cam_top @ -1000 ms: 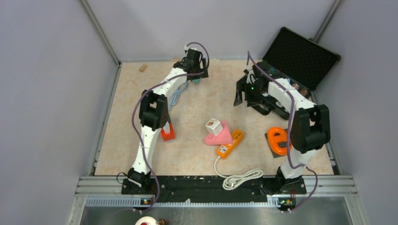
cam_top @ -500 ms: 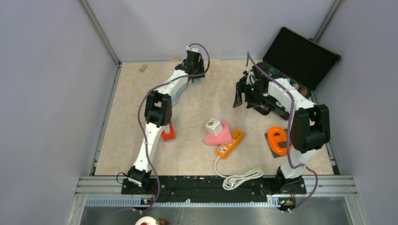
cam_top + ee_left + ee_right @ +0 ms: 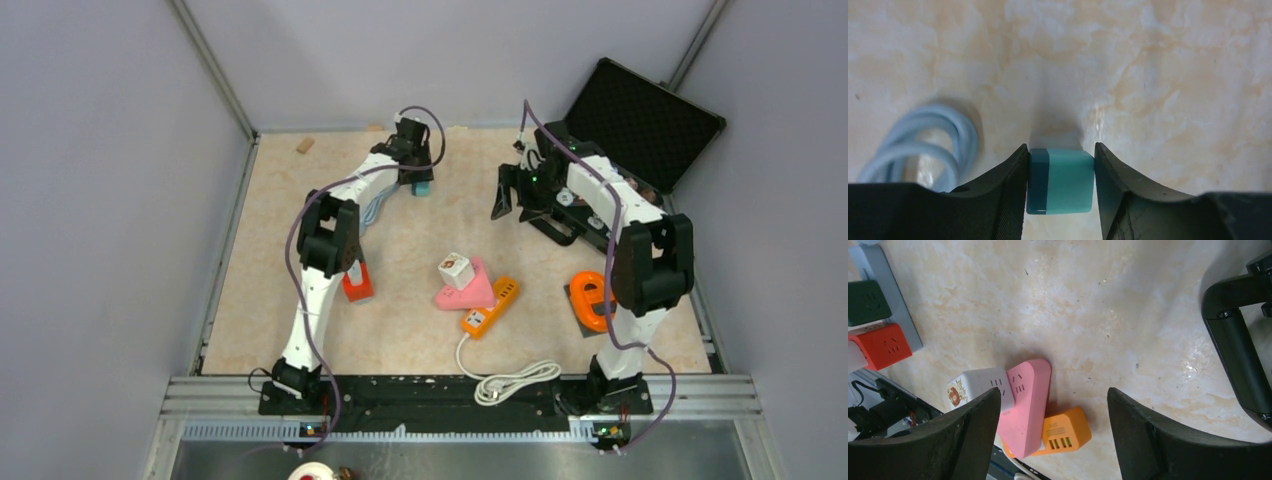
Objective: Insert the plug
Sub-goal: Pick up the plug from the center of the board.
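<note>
The plug (image 3: 1062,181) is a small teal block with a darker teal band on its left side, lying on the marble table at the far back (image 3: 423,187). My left gripper (image 3: 1060,148) has closed on it, and both black fingers touch its sides. A pale blue cable (image 3: 923,145) coils just left of it. My right gripper (image 3: 503,200) hangs open above the table at the back right, with nothing between its fingers (image 3: 1053,391). Below it lie the orange power strip (image 3: 1060,432), the pink strip (image 3: 1025,405) and the white cube socket (image 3: 979,386).
A red socket block (image 3: 357,283) stands by the left arm. An open black case (image 3: 640,120) sits at the back right, an orange e-shaped piece (image 3: 592,298) at the right. The orange strip's white cord (image 3: 510,380) coils at the near edge. A small wooden block (image 3: 305,144) lies far left.
My left gripper has dropped down over the teal plug and its jaws have closed from wide open onto it. The right gripper has shifted slightly left and stays open.
</note>
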You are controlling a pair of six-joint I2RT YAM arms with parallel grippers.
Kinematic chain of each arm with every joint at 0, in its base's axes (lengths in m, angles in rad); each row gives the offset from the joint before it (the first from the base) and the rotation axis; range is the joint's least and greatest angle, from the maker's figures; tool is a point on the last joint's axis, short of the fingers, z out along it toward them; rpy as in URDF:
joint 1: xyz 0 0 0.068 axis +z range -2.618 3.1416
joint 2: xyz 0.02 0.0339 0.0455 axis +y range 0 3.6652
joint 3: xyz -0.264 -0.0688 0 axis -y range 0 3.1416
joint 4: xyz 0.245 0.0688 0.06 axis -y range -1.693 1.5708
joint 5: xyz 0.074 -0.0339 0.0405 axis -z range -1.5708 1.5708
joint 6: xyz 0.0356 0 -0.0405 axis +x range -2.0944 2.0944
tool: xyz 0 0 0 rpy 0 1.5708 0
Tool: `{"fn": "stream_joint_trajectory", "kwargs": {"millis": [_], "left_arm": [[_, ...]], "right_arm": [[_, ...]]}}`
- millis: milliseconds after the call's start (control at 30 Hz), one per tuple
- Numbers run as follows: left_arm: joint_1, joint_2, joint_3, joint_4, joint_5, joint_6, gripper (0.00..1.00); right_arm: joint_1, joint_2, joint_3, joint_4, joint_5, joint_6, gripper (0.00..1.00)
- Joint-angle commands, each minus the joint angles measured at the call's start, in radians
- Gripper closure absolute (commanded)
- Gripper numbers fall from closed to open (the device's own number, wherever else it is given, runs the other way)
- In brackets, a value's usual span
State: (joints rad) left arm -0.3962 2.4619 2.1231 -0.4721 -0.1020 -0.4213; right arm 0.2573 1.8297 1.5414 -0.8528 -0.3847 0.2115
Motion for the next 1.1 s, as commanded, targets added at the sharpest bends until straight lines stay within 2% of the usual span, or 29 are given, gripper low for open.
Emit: {"fn": "stream_joint_trajectory", "kwargs": {"millis": [0,167,267,400,667,900,933,967,1067], "left_arm": [[-0.022,-0.154,-0.131,-0.075,0.092,-0.163,0.69],[-0.044,-0.288,-0.344,-0.058,0.224,-0.349,0.78],[-0.049,-0.383,-0.477,0.034,0.268,-0.43,0.79],[-0.054,-0.471,-0.56,0.097,0.306,-0.512,0.8],[-0.1,-0.593,-0.616,0.117,0.28,-0.632,0.79],[-0.159,-0.663,-0.602,0.098,0.182,-0.656,0.79],[-0.162,-0.668,-0.599,0.094,0.177,-0.656,0.79],[-0.165,-0.672,-0.597,0.091,0.172,-0.654,0.79],[-0.171,-0.686,-0.594,0.082,0.164,-0.649,0.8]], "right_arm": [[-0.006,0.023,0.066,0.004,-0.056,0.013,0.24],[-0.003,0.034,0.047,0.035,-0.138,0.059,0.24],[-0.003,0.021,-0.01,0.105,-0.213,0.119,0.23],[0.005,0.002,-0.09,0.228,-0.323,0.233,0.22],[0.061,-0.024,-0.194,0.534,-0.453,0.518,0.2],[0.104,-0.005,-0.197,0.646,-0.471,0.628,0.21],[0.059,-0.008,-0.205,0.667,-0.467,0.649,0.22],[0.1,-0.01,-0.211,0.683,-0.461,0.663,0.22],[0.107,-0.008,-0.205,0.692,-0.446,0.678,0.29]]}}
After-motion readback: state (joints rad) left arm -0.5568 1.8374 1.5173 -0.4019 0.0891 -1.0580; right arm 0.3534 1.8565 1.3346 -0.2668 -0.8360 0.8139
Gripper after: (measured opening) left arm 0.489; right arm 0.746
